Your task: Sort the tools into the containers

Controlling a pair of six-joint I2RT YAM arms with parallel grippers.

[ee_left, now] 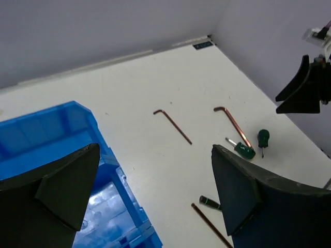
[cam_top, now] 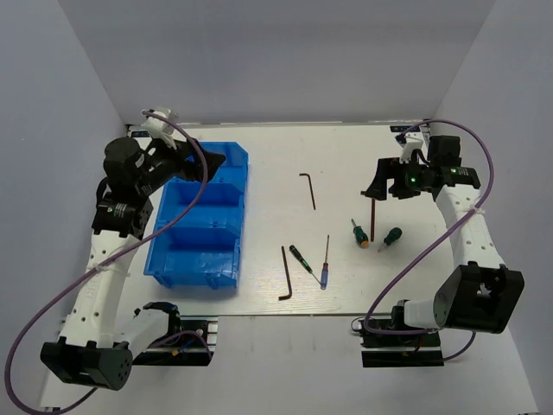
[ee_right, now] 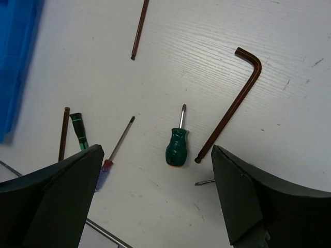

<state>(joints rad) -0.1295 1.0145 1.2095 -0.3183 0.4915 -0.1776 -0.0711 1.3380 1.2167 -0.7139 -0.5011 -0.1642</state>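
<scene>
The blue three-compartment containers (cam_top: 238, 186) stand at the table's left, and my open left gripper (cam_top: 203, 160) (ee_left: 155, 150) hovers over their far end, holding nothing. The tools lie on the white table to the right. They are three dark hex keys (cam_top: 308, 190) (cam_top: 286, 273) (cam_top: 372, 216), two stubby green screwdrivers (cam_top: 359, 233) (cam_top: 391, 237), a black-green precision screwdriver (cam_top: 302, 258) and a blue-handled one (cam_top: 325, 264). My right gripper (cam_top: 378, 181) (ee_right: 158, 150) hangs open above one stubby screwdriver (ee_right: 177, 147) and a hex key (ee_right: 232, 103), touching neither.
White walls close in the table at the back and on both sides. The table's near edge (cam_top: 285, 313) runs just below the tools. Both arm bases (cam_top: 164, 337) (cam_top: 402, 333) sit in front of it. All three bin compartments (ee_left: 46, 132) look bare.
</scene>
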